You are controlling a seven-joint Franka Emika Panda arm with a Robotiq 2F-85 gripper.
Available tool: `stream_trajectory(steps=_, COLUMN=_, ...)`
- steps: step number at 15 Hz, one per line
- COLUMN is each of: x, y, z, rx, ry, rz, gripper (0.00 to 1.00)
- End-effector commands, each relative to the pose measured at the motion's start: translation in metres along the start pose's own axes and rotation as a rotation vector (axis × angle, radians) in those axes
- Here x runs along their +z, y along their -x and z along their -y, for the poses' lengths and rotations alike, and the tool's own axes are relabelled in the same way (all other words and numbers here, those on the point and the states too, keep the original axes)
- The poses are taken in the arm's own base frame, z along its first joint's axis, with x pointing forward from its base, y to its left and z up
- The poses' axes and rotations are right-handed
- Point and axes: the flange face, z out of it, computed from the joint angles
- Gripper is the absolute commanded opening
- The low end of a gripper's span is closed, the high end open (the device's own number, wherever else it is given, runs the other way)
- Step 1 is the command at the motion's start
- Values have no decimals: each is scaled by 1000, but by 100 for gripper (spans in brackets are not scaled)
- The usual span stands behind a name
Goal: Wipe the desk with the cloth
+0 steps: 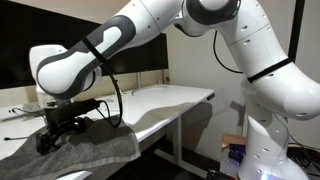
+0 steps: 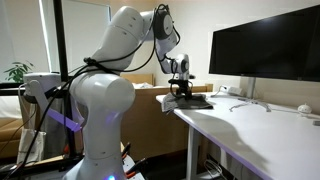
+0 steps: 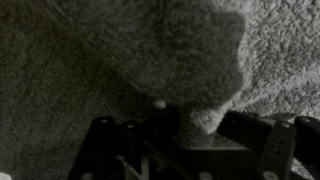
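The dark grey cloth (image 1: 85, 152) lies rumpled on the white desk (image 1: 175, 100) near its end and hangs a little over the front edge. My gripper (image 1: 57, 138) points down onto the cloth. In the wrist view the cloth (image 3: 90, 70) fills the picture, and a raised fold of it lies between the closing fingers of the gripper (image 3: 190, 125). In an exterior view the gripper (image 2: 185, 95) sits on the cloth (image 2: 193, 101) at the far end of the desk (image 2: 260, 135).
A large black monitor (image 2: 265, 45) stands at the back of the desk, with a white mouse (image 2: 304, 110) near it. A thin black cable (image 1: 118, 95) loops by the arm. Small items (image 1: 25, 108) lie behind the cloth. The robot base (image 2: 95, 120) stands beside the desk's end.
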Motion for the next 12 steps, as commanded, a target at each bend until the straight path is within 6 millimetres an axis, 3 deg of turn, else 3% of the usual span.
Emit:
stream_trajectory(steps=1, x=-4, y=9, z=8, rx=2, ry=16, rz=-29, gripper=15)
stream_trajectory(steps=6, x=-19, y=9, z=34, rx=20, ry=22, rz=-145, gripper=5)
stream_trajectory(steps=9, x=-14, y=12, z=53, rx=12, ry=73, rz=-174, gripper=8)
stream_trajectory(steps=12, x=0, y=19, z=59, rx=18, ry=118, rz=-169, gripper=8)
